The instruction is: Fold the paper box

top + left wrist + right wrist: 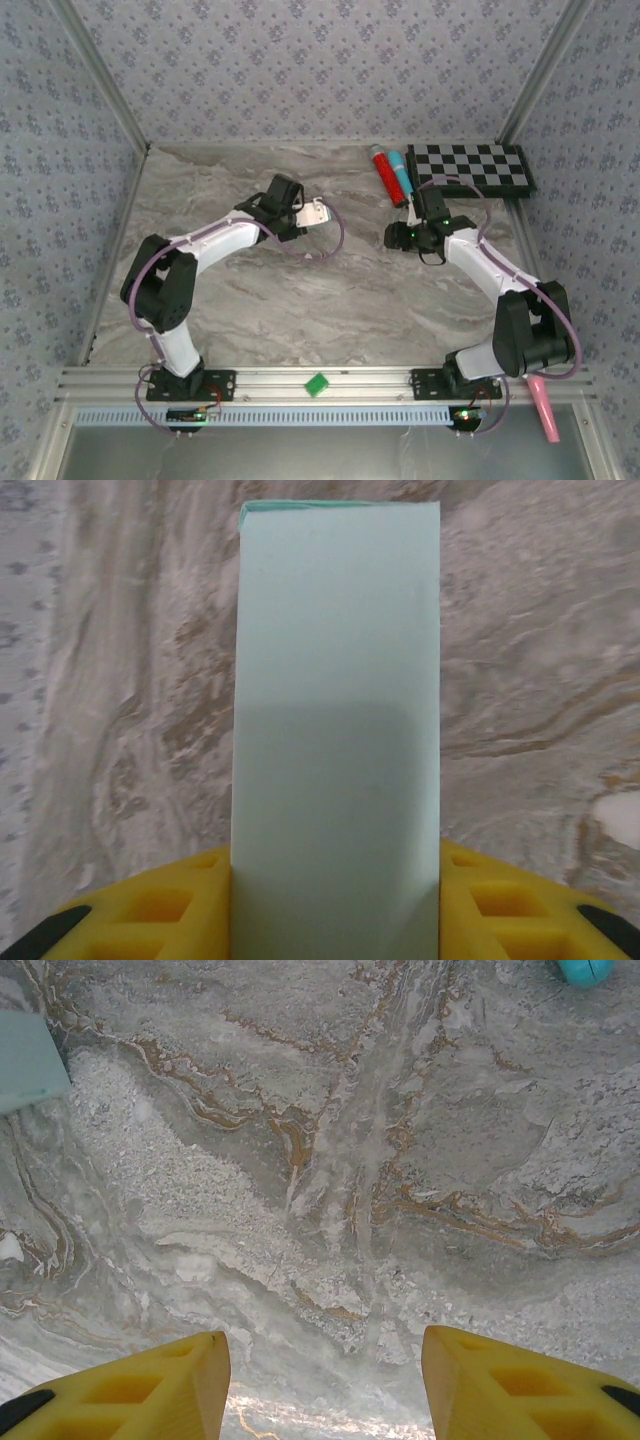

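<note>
1. Found the left tool [335, 900] clamped on the paper box [338, 680], with yellow fingers [150, 910] pressed against both long sides.
2. Noted the box as a pale aqua rectangular block over the table [300, 300], left of centre; cannot tell whether it touches the surface.
3. Found the right tool [325, 1360] open above bare marble, gripping nothing.
4. Logged a checkerboard [470, 168] at the far right corner, well apart from the box.

Two arms, left arm [215, 243] and right arm [482, 262], two grippers, left gripper [301, 215] and right gripper [325, 1360], one paper box [338, 730], one checkerboard [472, 167], one red pen [385, 172], one teal pen [400, 175], one green block [317, 384], one pink stick [543, 405]
</note>
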